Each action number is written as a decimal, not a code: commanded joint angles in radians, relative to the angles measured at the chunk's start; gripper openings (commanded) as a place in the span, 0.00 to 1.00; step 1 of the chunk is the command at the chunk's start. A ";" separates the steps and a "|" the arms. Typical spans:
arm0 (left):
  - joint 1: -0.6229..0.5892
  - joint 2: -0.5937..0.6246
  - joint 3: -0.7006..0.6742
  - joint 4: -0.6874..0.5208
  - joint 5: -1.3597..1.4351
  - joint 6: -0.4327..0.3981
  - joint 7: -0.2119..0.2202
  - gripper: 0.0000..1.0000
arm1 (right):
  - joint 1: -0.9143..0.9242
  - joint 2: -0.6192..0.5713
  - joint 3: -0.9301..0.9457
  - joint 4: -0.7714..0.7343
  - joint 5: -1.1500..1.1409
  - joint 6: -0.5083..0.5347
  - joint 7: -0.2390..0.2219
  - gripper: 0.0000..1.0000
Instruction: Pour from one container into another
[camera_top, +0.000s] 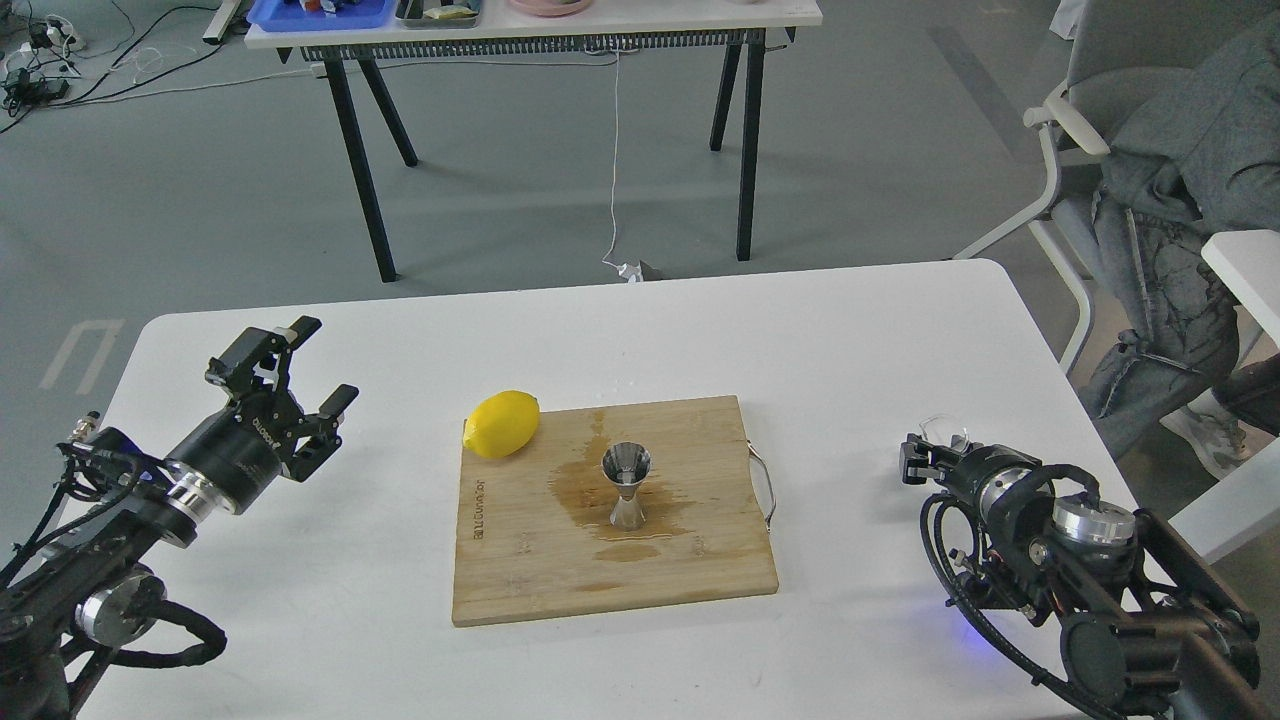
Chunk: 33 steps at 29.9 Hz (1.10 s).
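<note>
The steel jigger (626, 486) stands upright in the middle of a wooden cutting board (520, 570), in a dark wet patch (578, 492). Only the rim of the small clear cup (944, 428) shows, low over the table at the right, just past the dark end of my right gripper (928, 455). That gripper seems shut on the cup, well right of the board. My left gripper (322, 362) hovers open and empty above the table's left side, far from the jigger.
A yellow lemon (502, 423) lies at the board's far left corner. A metal handle (765, 487) sticks out of the board's right edge. A chair with a person in grey clothes (1180, 150) on it stands at the right, and another table (540, 25) behind.
</note>
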 joint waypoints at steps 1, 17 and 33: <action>0.000 -0.001 0.000 0.000 0.000 0.000 0.000 0.99 | -0.006 0.000 0.005 0.007 0.001 -0.002 -0.002 0.37; 0.003 -0.001 0.000 0.000 0.000 0.000 0.000 0.99 | -0.037 -0.008 0.041 0.025 0.004 -0.002 -0.005 0.37; 0.002 -0.001 0.000 0.000 0.000 -0.002 0.000 0.99 | -0.058 -0.008 0.047 0.027 0.004 -0.004 -0.006 0.45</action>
